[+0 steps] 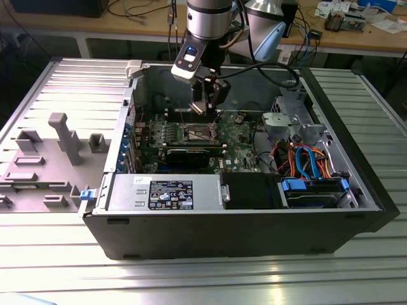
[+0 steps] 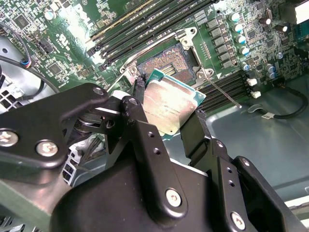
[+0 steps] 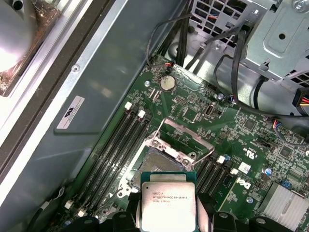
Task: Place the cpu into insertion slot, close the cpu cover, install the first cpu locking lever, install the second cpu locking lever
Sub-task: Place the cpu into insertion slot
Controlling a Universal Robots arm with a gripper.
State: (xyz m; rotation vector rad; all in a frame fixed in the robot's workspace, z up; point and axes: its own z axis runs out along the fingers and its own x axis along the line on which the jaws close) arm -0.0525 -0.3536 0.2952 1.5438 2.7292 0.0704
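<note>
The computer case (image 1: pixel 222 235) lies open on its side on the slatted metal table (image 1: pixel 191 279). My arm (image 1: pixel 206 19) comes straight down into it from above, and its upper links are cut off by the picture's edge. The wrist points down at the green motherboard (image 1: pixel 241 152), towards the exterior view's far half of the board.

The gripper (image 1: pixel 206 108) hangs just over the insertion slot (image 1: pixel 197 132). In the exterior view I can make out the fingertips and the cpu between them.

In both wrist views the gripper (image 2: pixel 166 108) (image 3: pixel 168 215) is narrowed on the cpu (image 2: pixel 169 104) (image 3: pixel 168 200), with one black finger (image 2: pixel 140 92) on each opposite edge and the silver top facing the cameras. The chip's near edge runs out of the first wrist view, and the fingers there show as stubs.

The insertion slot (image 2: pixel 166 63) (image 3: pixel 159 162) lies bare beyond the chip, and the chip hides its nearest edge. I cannot tell whether the chip touches the rim.

The cpu cover (image 3: pixel 189 131) stands swung up at the slot's far side. A thin locking lever (image 2: pixel 222 92) juts out loose across the memory slots.
</note>
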